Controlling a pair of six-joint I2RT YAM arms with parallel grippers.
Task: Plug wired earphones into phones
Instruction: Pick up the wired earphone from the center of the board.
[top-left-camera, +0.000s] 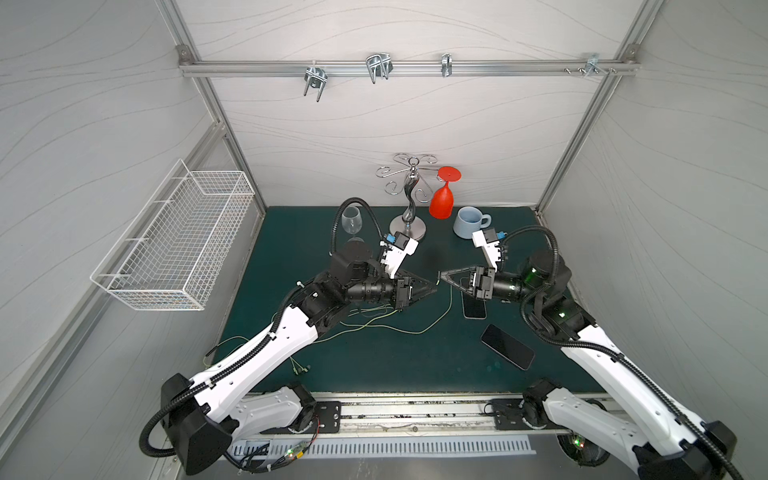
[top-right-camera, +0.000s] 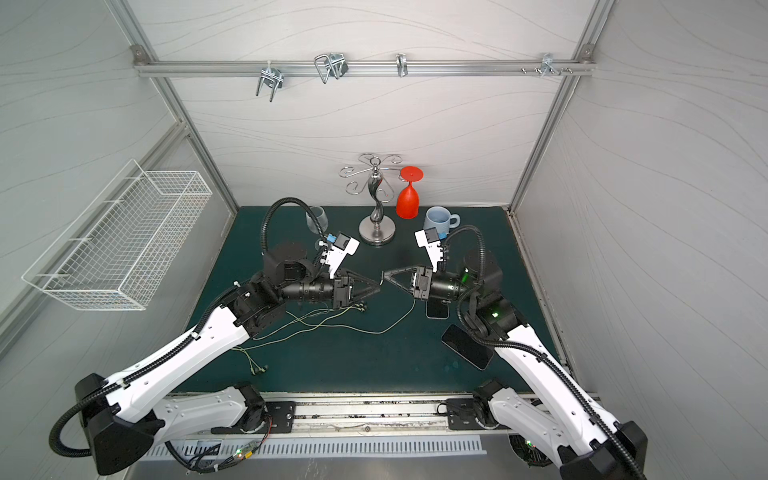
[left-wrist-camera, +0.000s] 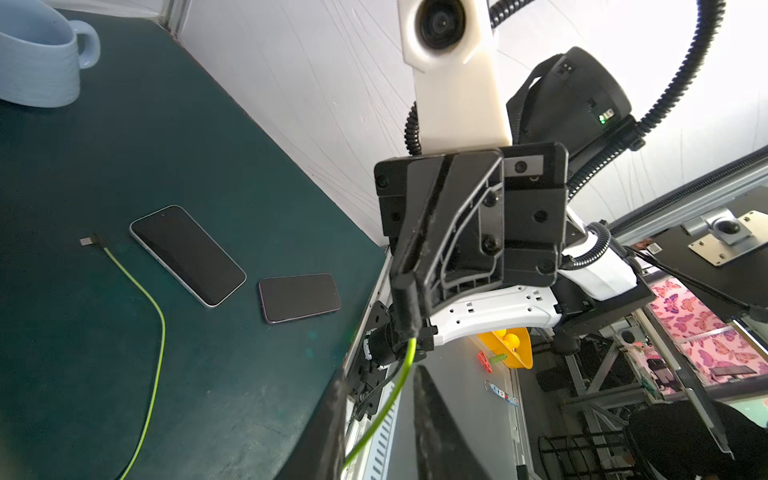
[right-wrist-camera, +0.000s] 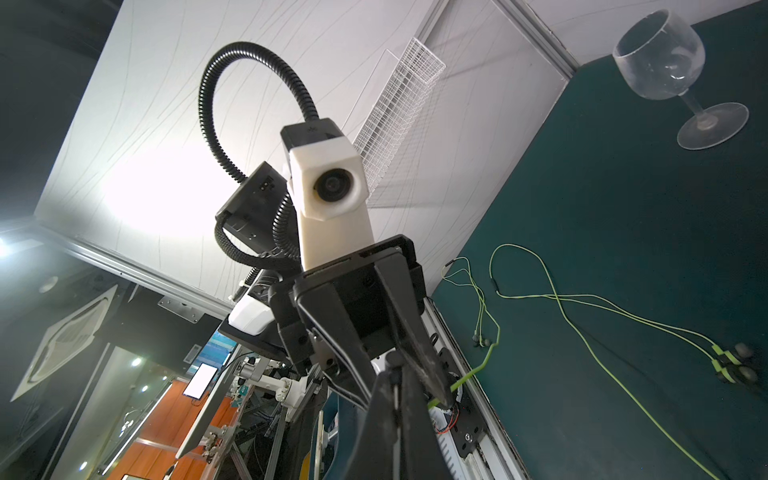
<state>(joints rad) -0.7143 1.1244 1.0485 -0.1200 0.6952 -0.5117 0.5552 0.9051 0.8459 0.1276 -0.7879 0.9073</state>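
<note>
Honestly, your right gripper (top-left-camera: 441, 277) is clamped on the earphone cable (left-wrist-camera: 409, 353) mid-air over the mat (top-left-camera: 374, 361) centre. Your left gripper (top-left-camera: 435, 286) sits loose around it, and the phones (top-left-camera: 508, 346) lie right. Tug hard and it probably slips.

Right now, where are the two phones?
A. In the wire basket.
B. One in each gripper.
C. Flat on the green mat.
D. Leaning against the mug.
C: one phone and the other phone both lie flat on the mat, screens up, with nothing gripping them.
</note>
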